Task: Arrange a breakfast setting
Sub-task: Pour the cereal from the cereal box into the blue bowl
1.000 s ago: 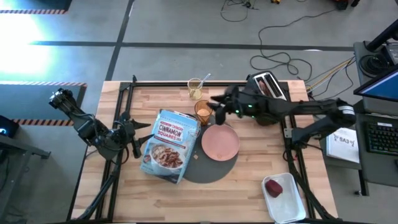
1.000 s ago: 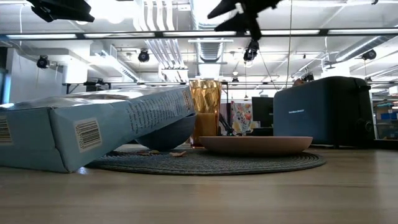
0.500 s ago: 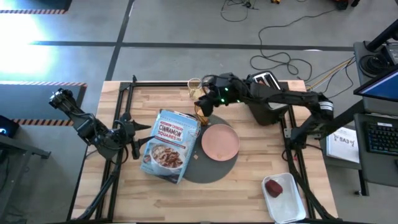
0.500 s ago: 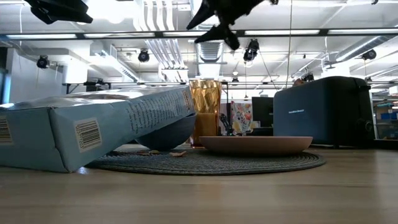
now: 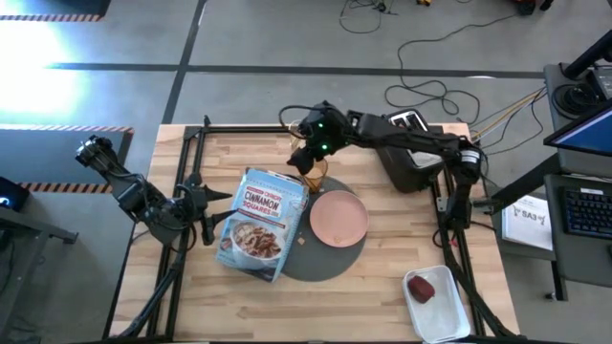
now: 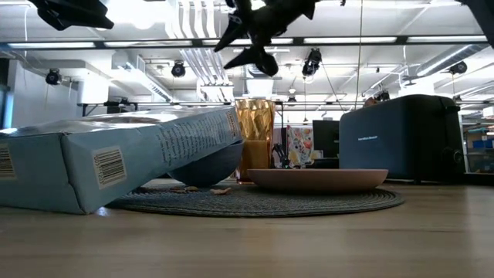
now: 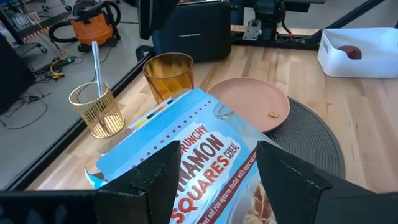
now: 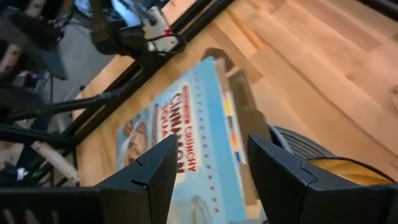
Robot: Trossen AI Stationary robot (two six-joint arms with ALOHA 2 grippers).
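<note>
Two grippers are in view. Right gripper (image 5: 304, 151) hovers above the amber tumbler (image 5: 312, 170) at the table's far side, fingers parted and empty. Left gripper (image 5: 206, 212) waits left of the cereal box (image 5: 259, 222), fingers apart, empty. Cereal box lies tilted over the blue bowl (image 6: 210, 165) on the round mat (image 5: 325, 258), beside the pink plate (image 5: 338, 219). Red apple (image 5: 422, 288) sits in the white tray (image 5: 449, 315).

Both arms are matt black, built from chunky jointed segments. The right arm (image 5: 411, 143) carries a small green light near its wrist, and its black claw (image 5: 304, 158) ends in 2 angular, pointed fingers. The left arm (image 5: 124, 186) ends in a similar black claw (image 5: 206, 205) with 2 tapered, pointed fingers (image 7: 158, 180).
</note>
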